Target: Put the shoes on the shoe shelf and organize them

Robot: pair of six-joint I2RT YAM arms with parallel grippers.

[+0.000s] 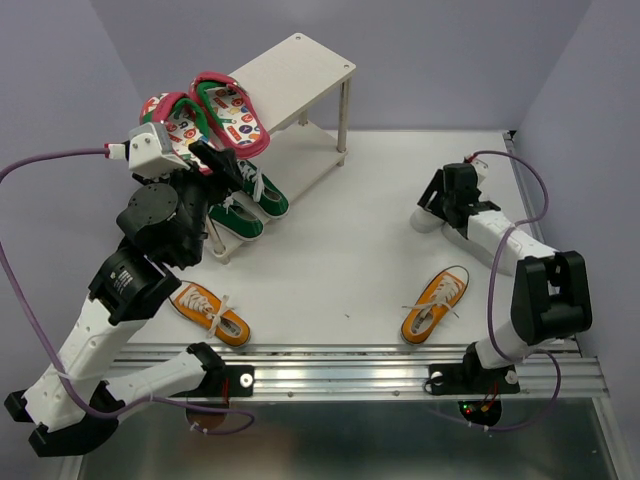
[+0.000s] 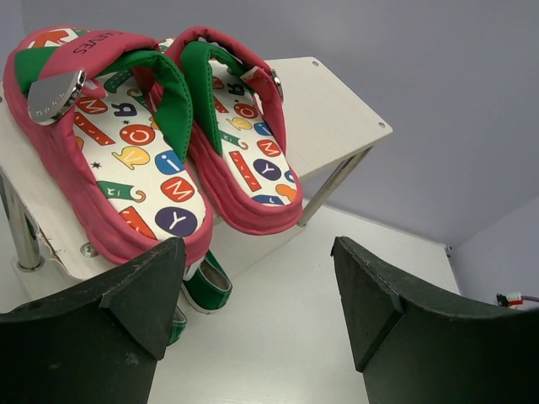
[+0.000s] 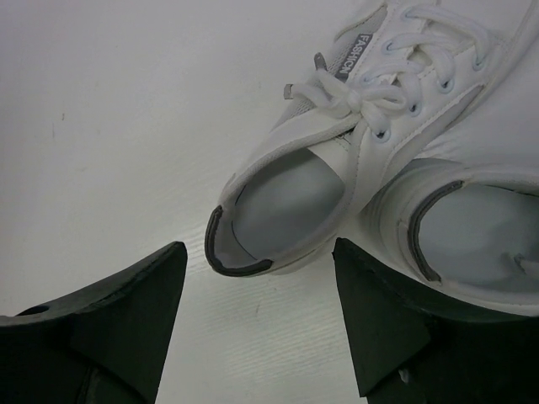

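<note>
The cream-white shoe shelf (image 1: pixel 300 70) stands at the back left. Both pink-red flip-flops (image 1: pixel 215 115) lie on the left end of its top board (image 2: pixel 337 118). The green sneakers (image 1: pixel 250 200) sit on the lower tier. My left gripper (image 2: pixel 257 295) hangs open and empty just in front of the flip-flops (image 2: pixel 135 160). One orange sneaker (image 1: pixel 210 312) lies near the front left and the other (image 1: pixel 436 303) at the front right. My right gripper (image 3: pixel 261 286) is open, low over the table. The heel of a white sneaker (image 3: pixel 295 202) lies just beyond its fingertips, with its pair (image 3: pixel 472 244) alongside.
The right half of the shelf's top board (image 1: pixel 310 60) is bare. A metal rail (image 1: pixel 350 365) runs along the table's near edge. Purple-grey walls close in the back and both sides. Cables loop off both arms.
</note>
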